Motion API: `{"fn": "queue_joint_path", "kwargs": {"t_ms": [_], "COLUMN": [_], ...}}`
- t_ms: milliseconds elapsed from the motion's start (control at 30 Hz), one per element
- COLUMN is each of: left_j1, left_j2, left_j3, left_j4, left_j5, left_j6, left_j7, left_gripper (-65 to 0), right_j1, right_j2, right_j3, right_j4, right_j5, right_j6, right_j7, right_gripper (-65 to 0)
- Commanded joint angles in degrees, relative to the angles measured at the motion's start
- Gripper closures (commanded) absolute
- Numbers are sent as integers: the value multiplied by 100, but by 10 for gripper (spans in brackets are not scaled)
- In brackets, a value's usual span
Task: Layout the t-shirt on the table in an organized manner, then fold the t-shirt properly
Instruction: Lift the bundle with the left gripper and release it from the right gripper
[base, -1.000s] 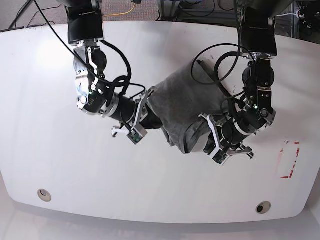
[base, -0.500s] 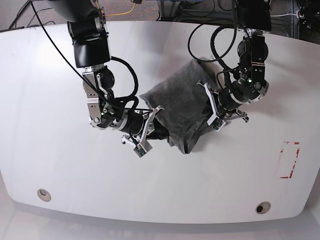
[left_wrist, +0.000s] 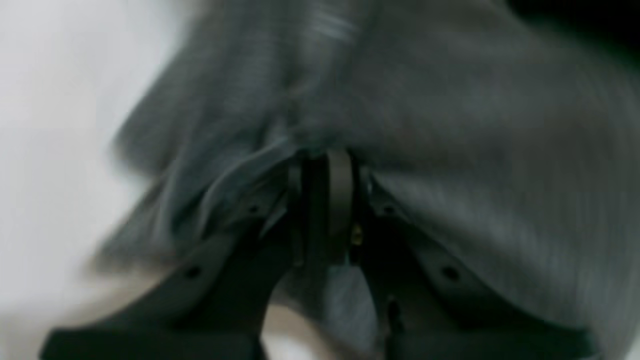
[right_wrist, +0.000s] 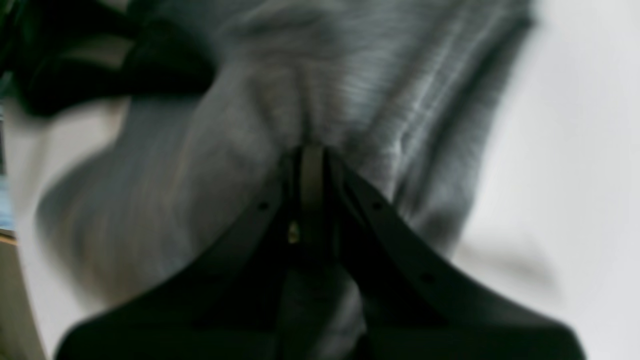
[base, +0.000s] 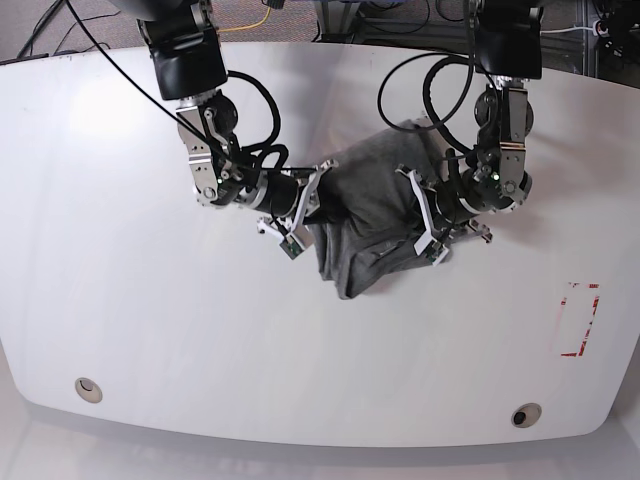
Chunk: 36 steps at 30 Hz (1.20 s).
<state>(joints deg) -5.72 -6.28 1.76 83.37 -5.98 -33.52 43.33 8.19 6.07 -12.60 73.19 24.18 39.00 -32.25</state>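
The grey t-shirt (base: 362, 215) is bunched in a crumpled heap in the middle of the white table (base: 150, 320), with a loose end trailing toward the front. My left gripper (base: 416, 214) is at the shirt's right side in the base view, and in the left wrist view the left gripper (left_wrist: 326, 159) is shut on a fold of cloth (left_wrist: 450, 110). My right gripper (base: 311, 203) is at the shirt's left side. In the right wrist view the right gripper (right_wrist: 311, 150) is also shut on the fabric (right_wrist: 240, 125). Both wrist views are blurred.
A red tape rectangle (base: 578, 320) marks the table's right front. Two round cable holes (base: 88, 388) (base: 526, 414) sit near the front edge. Black cables loop over both arms above the shirt.
Both grippers have carried the shirt away from the front edge toward the table's far side. The shirt is drawn into a tighter bunch between them.
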Motion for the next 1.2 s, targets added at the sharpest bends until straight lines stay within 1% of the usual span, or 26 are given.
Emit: {"fn": "queue_joint_path", "kwargs": {"t_ms": [0,100,167,233,300,433,500,600,733,867,900,967,1000,1033,1067,1133,1167], "left_j1": [-347,-505,-576,-602,-611,-593,-541,-365,-189,-119,-101,-83,-75,-57,-31,48,92], "left_j2": [-53,-53,-44,-35,-35,-35,-35,-35,-35,9,97,264,351,404,448,510,562], "left_j3": [-13,-13,-13,-13,-13,-13,-22,-22,-31,-5,48,154,224,277,374,567,734], "left_j4": [-219,-500,-632,-649,-553,-166,36,344,995,1417,1487,1531,1531,1531,1513,1434,1302], "left_j5": [-40,-31,-22,-31,-40,-40,-31,-31,-31,-22,-22,4,92,154,286,523,725], "left_j6": [15,15,15,15,15,15,15,15,33,59,121,358,587,710,895,1158,1352], "left_j7": [-232,-425,-549,-566,-531,-417,-311,-214,-188,-197,-206,-285,-443,-566,-786,-1164,-1524], "left_gripper": [-43,-43,-43,-43,-43,-43,-43,-43,-43,-43,-43,-43,-43,-43,-43,-43,-43], "right_j1": [-137,-357,-506,-612,-647,-594,-506,-419,-243,-190,-181,-181,-181,-181,-172,-172,-172], "right_j2": [13,22,110,215,251,321,462,523,541,558,602,664,690,708,708,717,717], "right_j3": [16,25,25,34,34,34,104,174,350,508,544,570,570,570,579,579,579], "right_j4": [448,738,985,1213,1292,1415,1468,1574,1802,2057,2127,2180,2189,2189,2189,2189,2189], "right_j5": [83,83,83,83,83,83,109,118,109,83,83,91,100,100,100,91,91], "right_j6": [51,42,34,25,25,-89,-125,-125,-81,-81,-81,-81,-81,-81,-81,-81,-81], "right_j7": [47,29,29,29,29,29,21,-50,-375,-586,-612,-630,-630,-630,-630,-630,-630], "right_gripper": [-2,-2,-2,-2,-2,-2,-2,-2,-2,-2,-2,-2,-2,-2,-2,-2,-2]}}
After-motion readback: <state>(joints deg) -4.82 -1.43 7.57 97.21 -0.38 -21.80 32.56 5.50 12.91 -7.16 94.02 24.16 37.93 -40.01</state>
